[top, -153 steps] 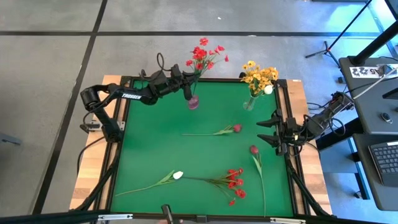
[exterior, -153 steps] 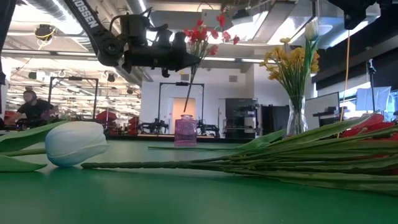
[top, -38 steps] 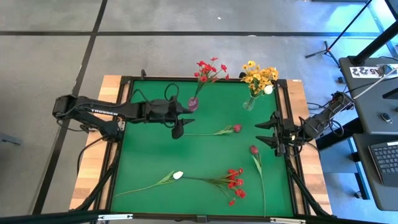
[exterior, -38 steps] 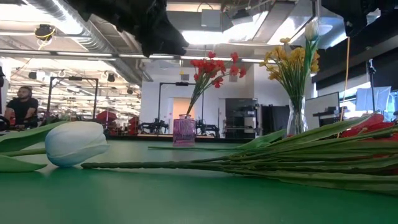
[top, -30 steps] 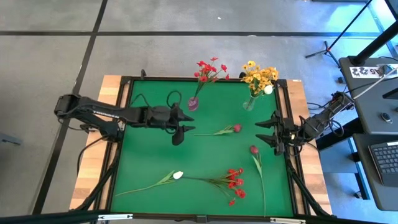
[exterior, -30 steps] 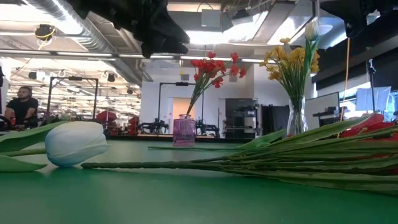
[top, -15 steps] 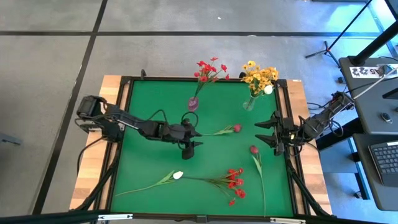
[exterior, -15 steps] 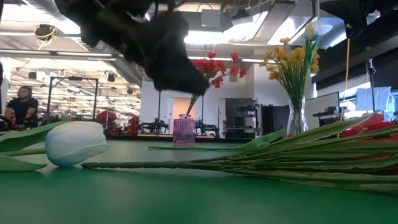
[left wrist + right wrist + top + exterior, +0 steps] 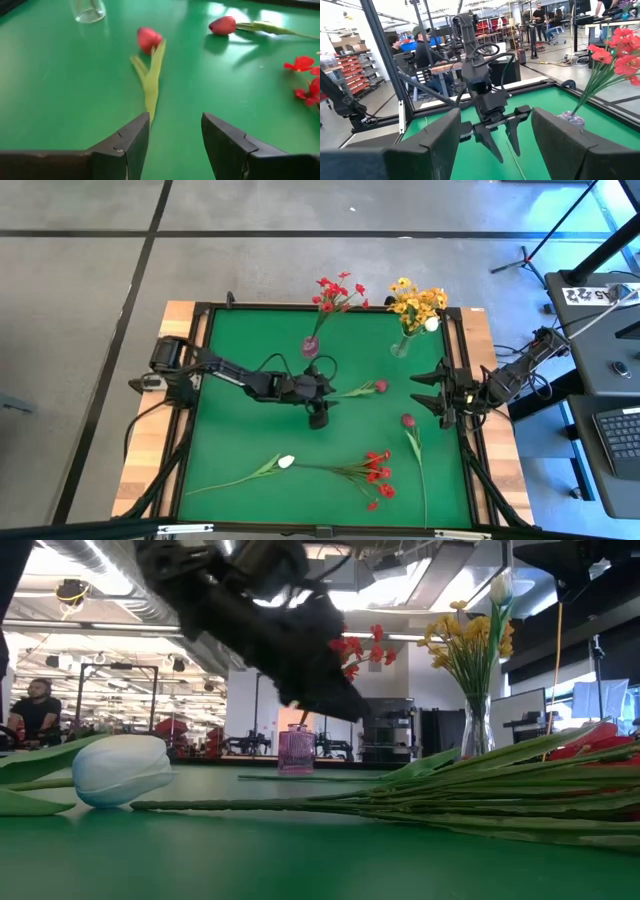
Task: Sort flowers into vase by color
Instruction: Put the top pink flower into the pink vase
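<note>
Roughly halfway we reckon: red blossom spray in pink glass vase [image 9: 311, 346], yellow-orange spray in clear glass vase [image 9: 401, 345]. Left gripper [image 9: 320, 394] partly open, empty, over stem of dark pink tulip [image 9: 380, 386]. Second tulip [image 9: 408, 421], white tulip [image 9: 286, 462], loose red spray [image 9: 377, 473] on green mat. Right gripper [image 9: 427, 392] open, empty, parked at right edge

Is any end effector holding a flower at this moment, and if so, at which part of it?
Nothing is held. The left end effector is open above the stem of a dark pink tulip; the right end effector waits open at the table's edge.
</note>
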Controlling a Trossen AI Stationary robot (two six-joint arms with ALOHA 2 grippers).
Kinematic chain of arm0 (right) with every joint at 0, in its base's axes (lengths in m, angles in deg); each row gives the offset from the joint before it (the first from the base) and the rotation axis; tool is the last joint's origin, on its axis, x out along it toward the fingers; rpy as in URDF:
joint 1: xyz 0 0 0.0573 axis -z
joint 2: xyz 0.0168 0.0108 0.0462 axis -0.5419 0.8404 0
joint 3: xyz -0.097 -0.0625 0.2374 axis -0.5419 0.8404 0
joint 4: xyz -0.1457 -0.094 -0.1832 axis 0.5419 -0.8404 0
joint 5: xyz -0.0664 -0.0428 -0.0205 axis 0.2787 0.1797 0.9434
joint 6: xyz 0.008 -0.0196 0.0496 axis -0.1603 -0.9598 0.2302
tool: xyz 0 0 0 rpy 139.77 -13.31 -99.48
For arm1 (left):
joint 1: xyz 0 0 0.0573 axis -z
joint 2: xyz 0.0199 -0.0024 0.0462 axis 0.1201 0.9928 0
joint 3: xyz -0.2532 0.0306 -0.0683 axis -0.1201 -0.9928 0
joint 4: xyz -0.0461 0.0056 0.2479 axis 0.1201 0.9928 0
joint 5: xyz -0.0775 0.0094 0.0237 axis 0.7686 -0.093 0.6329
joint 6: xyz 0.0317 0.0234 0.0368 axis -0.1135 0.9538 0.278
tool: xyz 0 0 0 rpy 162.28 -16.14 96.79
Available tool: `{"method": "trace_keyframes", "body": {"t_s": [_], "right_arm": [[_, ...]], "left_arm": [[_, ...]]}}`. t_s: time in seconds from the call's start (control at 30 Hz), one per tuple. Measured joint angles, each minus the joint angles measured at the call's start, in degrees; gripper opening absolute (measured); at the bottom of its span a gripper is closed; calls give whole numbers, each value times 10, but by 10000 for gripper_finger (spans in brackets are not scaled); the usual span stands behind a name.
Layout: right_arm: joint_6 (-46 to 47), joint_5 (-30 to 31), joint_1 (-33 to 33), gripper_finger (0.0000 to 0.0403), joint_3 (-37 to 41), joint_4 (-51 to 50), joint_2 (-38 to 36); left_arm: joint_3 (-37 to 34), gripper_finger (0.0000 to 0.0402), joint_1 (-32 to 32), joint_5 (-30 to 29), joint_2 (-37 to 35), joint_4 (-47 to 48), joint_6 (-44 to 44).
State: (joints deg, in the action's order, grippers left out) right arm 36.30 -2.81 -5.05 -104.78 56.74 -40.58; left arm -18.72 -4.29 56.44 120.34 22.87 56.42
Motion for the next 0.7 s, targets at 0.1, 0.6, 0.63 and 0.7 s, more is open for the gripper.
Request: {"method": "trace_keyframes", "body": {"t_s": [0.1, 0.6, 0.63, 0.7], "right_arm": [[1, 1, 0, 241, 0, 0, 0], [4, -2, 0, 241, 0, -3, 0], [4, -2, 0, 241, 0, -4, 0], [4, -2, 0, 241, 0, -5, 0]], "left_arm": [[46, 175, -4, 3, 27, 40, 15], [153, 175, -44, 18, 130, 168, -45], [155, 175, -46, 19, 133, 168, -53], [156, 175, -50, 18, 133, 185, -59]]}}
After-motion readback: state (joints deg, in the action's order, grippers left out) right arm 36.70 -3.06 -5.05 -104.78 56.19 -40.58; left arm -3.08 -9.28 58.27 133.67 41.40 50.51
